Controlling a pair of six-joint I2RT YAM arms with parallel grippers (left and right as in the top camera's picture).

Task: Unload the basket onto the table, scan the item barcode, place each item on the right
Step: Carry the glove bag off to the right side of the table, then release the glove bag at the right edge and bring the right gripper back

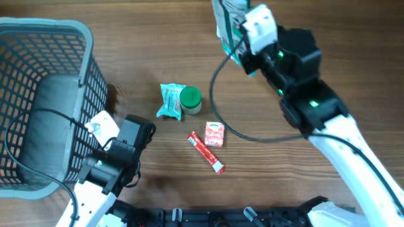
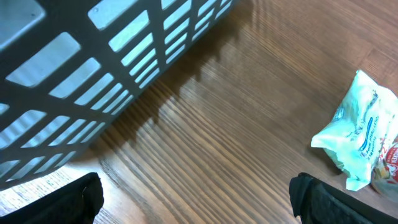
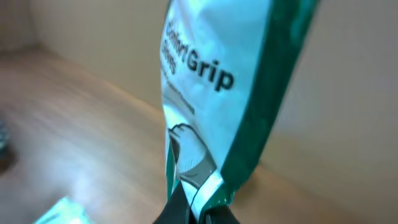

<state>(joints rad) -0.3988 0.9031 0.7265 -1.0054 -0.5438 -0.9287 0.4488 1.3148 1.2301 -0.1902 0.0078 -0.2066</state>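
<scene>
My right gripper (image 3: pixel 200 214) squeezes one green-white bag (image 3: pixel 211 93); my left gripper (image 2: pixel 199 202) is wide open. One basket (image 1: pixel 44 26), four other small things (image 1: pixel 214 133).

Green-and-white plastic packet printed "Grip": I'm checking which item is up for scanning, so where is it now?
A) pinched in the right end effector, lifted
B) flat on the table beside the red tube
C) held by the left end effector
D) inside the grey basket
A: the right wrist view shows the right end effector shut on the lower edge of the green-and-white plastic packet, holding it up.
</scene>
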